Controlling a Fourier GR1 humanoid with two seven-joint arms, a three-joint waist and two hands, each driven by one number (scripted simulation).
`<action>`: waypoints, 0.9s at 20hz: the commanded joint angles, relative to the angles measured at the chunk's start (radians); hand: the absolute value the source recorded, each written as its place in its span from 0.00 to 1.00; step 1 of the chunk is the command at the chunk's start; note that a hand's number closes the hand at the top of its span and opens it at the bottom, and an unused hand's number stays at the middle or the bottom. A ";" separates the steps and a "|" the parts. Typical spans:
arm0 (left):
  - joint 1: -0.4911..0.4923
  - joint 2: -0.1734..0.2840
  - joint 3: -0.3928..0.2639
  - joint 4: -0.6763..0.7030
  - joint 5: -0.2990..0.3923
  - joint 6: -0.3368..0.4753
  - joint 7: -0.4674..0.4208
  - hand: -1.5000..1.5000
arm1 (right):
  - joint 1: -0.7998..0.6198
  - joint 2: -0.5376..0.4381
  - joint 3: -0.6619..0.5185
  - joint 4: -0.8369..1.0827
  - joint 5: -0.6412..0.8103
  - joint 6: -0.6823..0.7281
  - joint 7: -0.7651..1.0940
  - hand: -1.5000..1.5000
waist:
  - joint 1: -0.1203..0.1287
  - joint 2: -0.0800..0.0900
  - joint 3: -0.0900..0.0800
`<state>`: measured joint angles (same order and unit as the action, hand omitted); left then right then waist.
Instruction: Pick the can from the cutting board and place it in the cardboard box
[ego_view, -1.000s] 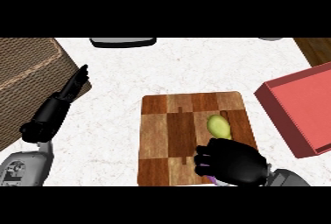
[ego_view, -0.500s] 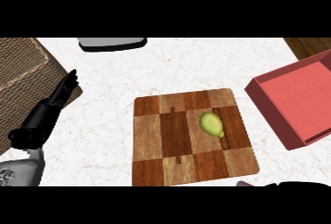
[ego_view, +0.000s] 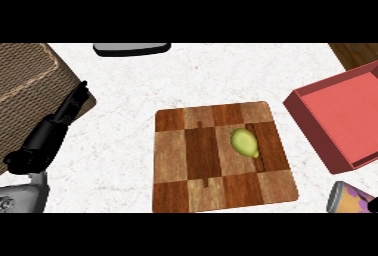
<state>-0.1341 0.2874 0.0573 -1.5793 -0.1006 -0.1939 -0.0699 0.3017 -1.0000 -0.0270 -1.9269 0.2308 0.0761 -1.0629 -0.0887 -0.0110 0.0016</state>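
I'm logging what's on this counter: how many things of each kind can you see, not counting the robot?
Cutting board: 1
Green fruit on the board: 1
Can, at the lower right edge, off the board: 1
Red box: 1
Brown woven basket, upper left: 1
Dark grey object at the top edge: 1
Total: 6

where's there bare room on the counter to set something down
Bare counter runs between the cutting board and the dark object at the top edge, and between the board and the left hand. It is tight between the board, red box and can.
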 joint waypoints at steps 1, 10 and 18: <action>-0.027 -0.022 -0.038 -0.018 -0.021 0.007 0.015 0.50 | -0.002 -0.083 -0.219 0.130 -0.277 0.159 -0.061 1.00 | 0.038 0.007 -0.002; -0.069 -0.057 -0.091 -0.019 -0.042 -0.015 0.032 0.50 | -0.212 -0.233 -0.264 0.502 -0.393 0.303 0.031 1.00 | 0.109 0.016 -0.001; -0.131 -0.065 -0.095 0.004 -0.034 -0.032 0.031 0.50 | -0.362 -0.364 -0.042 0.667 -0.094 0.235 0.028 1.00 | 0.174 0.034 0.001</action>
<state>-0.2347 0.2347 -0.0225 -1.5613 -0.1347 -0.2215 -0.0608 -0.0131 -1.2938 -0.1530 -1.3424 0.0252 0.2382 -0.9711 0.0534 0.0154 0.0014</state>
